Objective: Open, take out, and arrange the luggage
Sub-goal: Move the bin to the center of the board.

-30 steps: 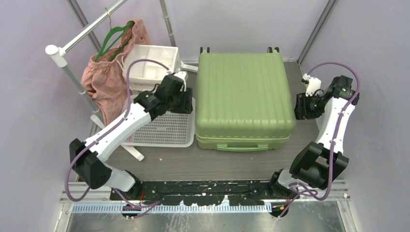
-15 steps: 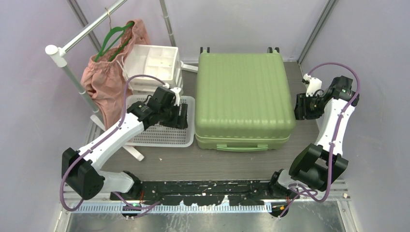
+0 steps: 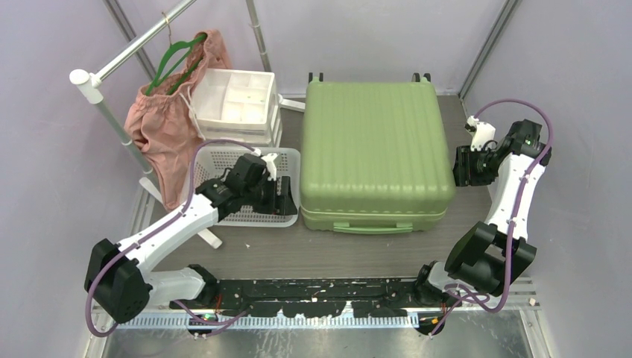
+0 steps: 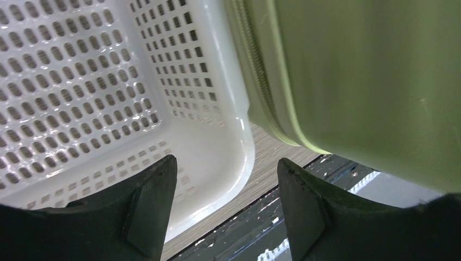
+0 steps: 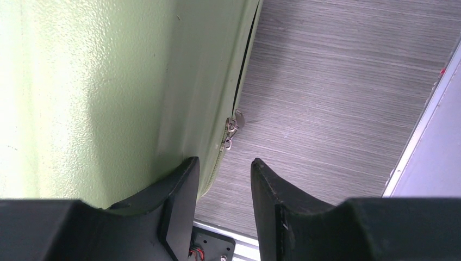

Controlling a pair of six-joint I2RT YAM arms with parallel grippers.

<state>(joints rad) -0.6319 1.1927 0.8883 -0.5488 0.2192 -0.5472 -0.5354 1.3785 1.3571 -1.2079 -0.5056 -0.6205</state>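
Evidently stiff and bulky, the luggage (image 3: pixel 373 142) lies flat and shut mid-table, the basket (image 4: pixel 81 81) just beside its left flank; its hard shell looks slippery, so the 2 zip pulls (image 5: pixel 232 128) seem the better hold; left gripper (image 4: pixel 225 163) and right gripper (image 5: pixel 224 162) stand parted, holding nothing.

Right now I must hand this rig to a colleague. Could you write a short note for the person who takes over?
Left gripper: open, empty, above the near corner of the white basket, beside the suitcase.
Right gripper: open, empty, at the suitcase's right side, facing the zipper pulls.
Suitcase: lies flat, closed, mid-table.
Done: nothing opened yet.
Left: unzip, lift the lid, take out and arrange what is inside.
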